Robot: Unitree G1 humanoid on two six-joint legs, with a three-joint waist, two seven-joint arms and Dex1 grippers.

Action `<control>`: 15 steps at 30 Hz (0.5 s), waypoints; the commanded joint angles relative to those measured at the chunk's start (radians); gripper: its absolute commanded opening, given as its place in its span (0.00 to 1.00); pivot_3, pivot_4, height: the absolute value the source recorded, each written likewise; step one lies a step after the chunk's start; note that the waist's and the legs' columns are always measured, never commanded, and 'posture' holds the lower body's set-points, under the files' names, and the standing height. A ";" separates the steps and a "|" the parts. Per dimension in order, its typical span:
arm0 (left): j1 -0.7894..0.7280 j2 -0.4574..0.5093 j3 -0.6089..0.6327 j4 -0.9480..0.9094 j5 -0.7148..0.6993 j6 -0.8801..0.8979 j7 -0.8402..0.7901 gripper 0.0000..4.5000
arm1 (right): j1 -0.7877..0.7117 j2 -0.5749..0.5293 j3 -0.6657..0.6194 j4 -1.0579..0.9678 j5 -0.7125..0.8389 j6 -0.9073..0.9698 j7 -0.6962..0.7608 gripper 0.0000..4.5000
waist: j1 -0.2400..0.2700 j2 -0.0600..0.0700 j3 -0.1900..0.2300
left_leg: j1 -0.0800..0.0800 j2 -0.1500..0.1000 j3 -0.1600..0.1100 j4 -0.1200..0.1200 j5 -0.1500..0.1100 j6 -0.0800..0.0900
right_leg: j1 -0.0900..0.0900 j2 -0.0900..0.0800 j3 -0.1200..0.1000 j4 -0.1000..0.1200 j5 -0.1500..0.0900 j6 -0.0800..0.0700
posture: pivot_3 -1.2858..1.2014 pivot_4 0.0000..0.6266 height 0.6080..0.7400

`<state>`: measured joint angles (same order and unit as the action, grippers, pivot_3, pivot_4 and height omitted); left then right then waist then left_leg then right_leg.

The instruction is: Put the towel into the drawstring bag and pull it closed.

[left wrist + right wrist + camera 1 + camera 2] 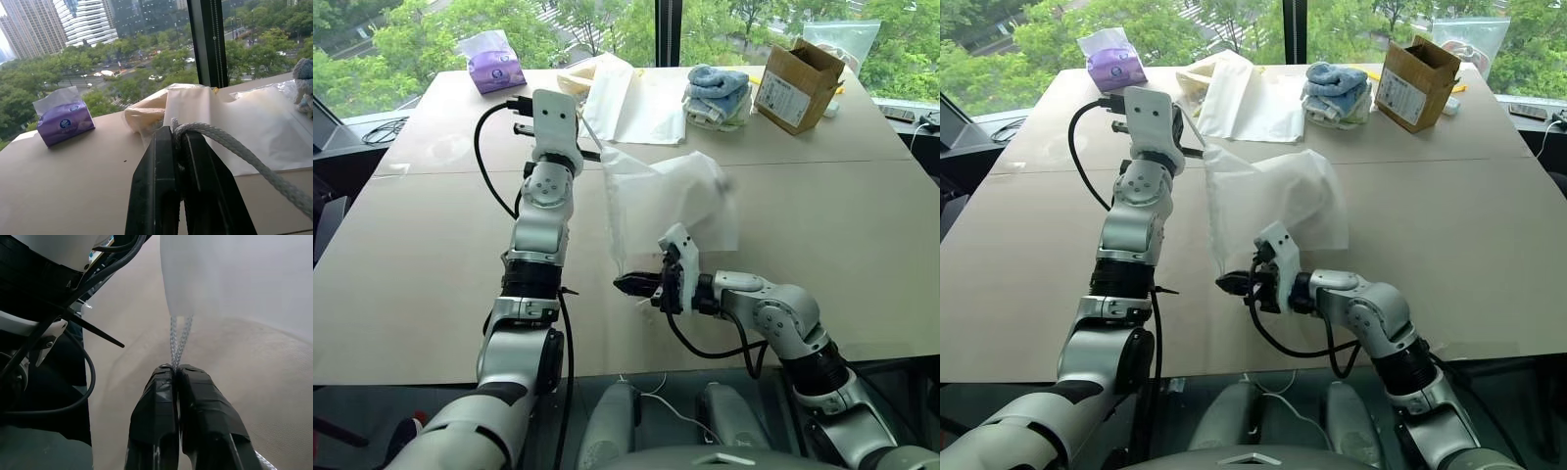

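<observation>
- The towel cannot be made out as a separate thing; a vague bulge shows through the thin cloth of the drawstring bag [671, 191], too faint to name.
- The drawstring bag hangs above the table [431, 264], stretched between the two grippers, its mouth edge running down its left side.
- The left gripper [180, 147], raised at the bag's upper corner, is clenched on a grey-white cord [234, 147] that loops over its fingertips; the cord's far end is cut off at the frame edge.
- The right gripper [175, 369], low and pointing to the left, is pinched tight on the cord loop [180, 340] coming out of the bag's lower corner.
- At the table's far edge lie a purple tissue pack [491, 65], flat white bags [626, 98], a stack of blue and pale towels [717, 93] and a tilted cardboard box [798, 83].
- The flat white bags lie just behind the hanging bag's upper corner, and where one ends is hard to tell.
- A black cable [484, 157] arcs beside the left arm.
</observation>
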<state>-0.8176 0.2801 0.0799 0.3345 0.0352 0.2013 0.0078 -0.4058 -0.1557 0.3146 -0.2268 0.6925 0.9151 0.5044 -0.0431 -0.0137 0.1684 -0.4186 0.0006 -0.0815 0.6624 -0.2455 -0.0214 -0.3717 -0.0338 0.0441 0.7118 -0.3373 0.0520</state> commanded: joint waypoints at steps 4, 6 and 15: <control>-0.010 0.013 0.015 -0.039 0.004 -0.014 0.003 0.00 | 0.080 -0.055 -0.141 -0.208 0.123 0.021 0.029 0.01 | 0.002 0.000 0.000 | 0.000 0.000 0.000 0.000 0.000 0.000 | 0.000 0.000 0.000 0.000 0.000 0.000 | 0.52 0.24 1.00; -0.010 0.013 0.017 -0.040 0.004 -0.016 0.005 0.00 | 0.117 -0.091 -0.207 -0.294 0.185 0.035 0.020 0.01 | 0.003 0.000 0.000 | -0.001 0.000 -0.001 0.000 0.000 0.000 | 0.000 -0.001 -0.001 0.000 0.000 0.000 | 0.52 0.24 1.00; -0.027 0.006 0.009 -0.041 0.003 -0.041 0.001 0.00 | 0.081 -0.379 -0.453 -0.469 0.079 0.095 -0.209 0.01 | 0.003 0.000 0.000 | -0.001 0.000 -0.001 0.001 -0.002 0.004 | 0.000 0.000 0.000 0.000 0.000 0.000 | 0.52 0.24 1.00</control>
<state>-0.8184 0.2821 0.0784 0.3345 0.0354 0.1875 0.0067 -0.2983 -0.4999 -0.0715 -0.6449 0.8100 1.0032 0.3415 -0.0397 -0.0139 0.1686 -0.4196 0.0000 -0.0817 0.6630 -0.2476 -0.0178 -0.3716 -0.0345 0.0439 0.7116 -0.3373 0.0520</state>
